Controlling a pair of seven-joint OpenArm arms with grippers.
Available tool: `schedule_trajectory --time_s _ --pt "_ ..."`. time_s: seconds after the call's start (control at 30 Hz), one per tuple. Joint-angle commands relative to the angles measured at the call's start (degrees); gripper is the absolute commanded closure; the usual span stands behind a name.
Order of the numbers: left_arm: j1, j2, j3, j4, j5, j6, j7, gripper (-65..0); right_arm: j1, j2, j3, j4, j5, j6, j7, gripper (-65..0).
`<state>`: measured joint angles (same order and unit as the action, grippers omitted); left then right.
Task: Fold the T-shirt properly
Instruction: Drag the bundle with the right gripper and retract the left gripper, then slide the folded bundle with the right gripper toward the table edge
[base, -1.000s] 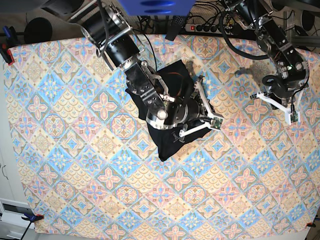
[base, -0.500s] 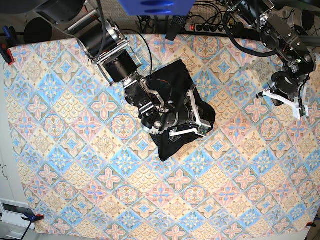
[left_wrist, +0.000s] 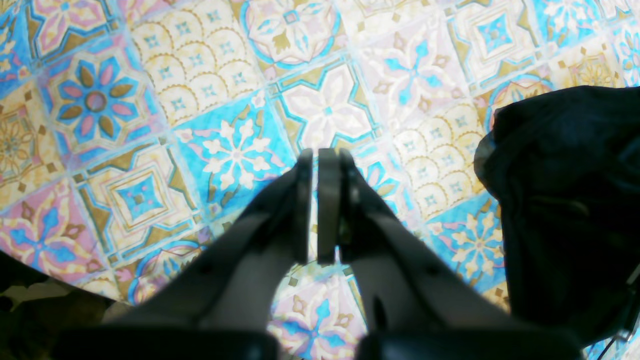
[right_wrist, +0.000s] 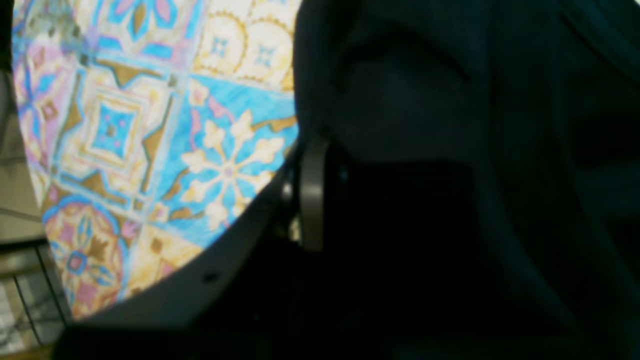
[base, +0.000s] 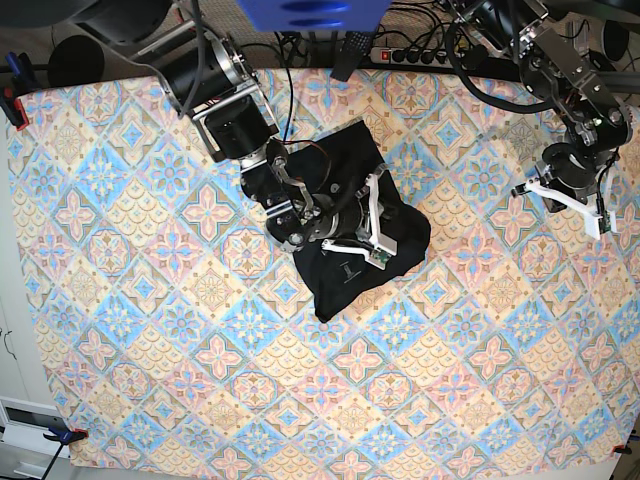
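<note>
The black T-shirt (base: 365, 165) lies crumpled in a heap at the middle of the patterned tablecloth (base: 200, 330). My right gripper (base: 345, 228) is down on the heap. In the right wrist view one finger (right_wrist: 312, 195) shows pressed against dark cloth (right_wrist: 450, 150) that hides the other finger, so the right gripper (right_wrist: 325, 150) is shut on the T-shirt. My left gripper (base: 562, 192) hangs over bare cloth at the far right, apart from the shirt. Seen from its wrist, the left gripper (left_wrist: 315, 156) is shut on nothing, with the T-shirt (left_wrist: 565, 200) off to its right.
A power strip (base: 420, 55) and cables run along the back edge. A red clamp (base: 12, 105) holds the tablecloth at the left corner. The table's edge (left_wrist: 30, 280) shows at the lower left of the left wrist view.
My right gripper has come down onto the T-shirt and closed on its fabric, bunching the heap. The left arm shifted only slightly, then held still.
</note>
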<state>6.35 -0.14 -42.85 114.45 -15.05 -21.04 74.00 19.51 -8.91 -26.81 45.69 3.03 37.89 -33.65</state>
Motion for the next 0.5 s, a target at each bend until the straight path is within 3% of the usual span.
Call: schedule_trajectory --time_s 0.0,0.2,0.47 --pt "-0.5 -0.5 0.0 1.0 -0.5 -0.1 -0.8 -2.1 1.3 -0.1 1.3 0.8 -0.4 -0.7 0.0 0.0" --pt "-0.5 -0.5 -0.1 1.0 -0.5 -0.1 -0.8 -2.1 1.0 2.4 8.0 0.9 -0.5 -0.7 -0.2 0.0" --pt "-0.7 -0.5 -0.1 1.0 -0.5 -0.1 -0.8 -2.1 0.9 10.5 10.1 0.9 -0.4 -0.6 0.0 0.0"
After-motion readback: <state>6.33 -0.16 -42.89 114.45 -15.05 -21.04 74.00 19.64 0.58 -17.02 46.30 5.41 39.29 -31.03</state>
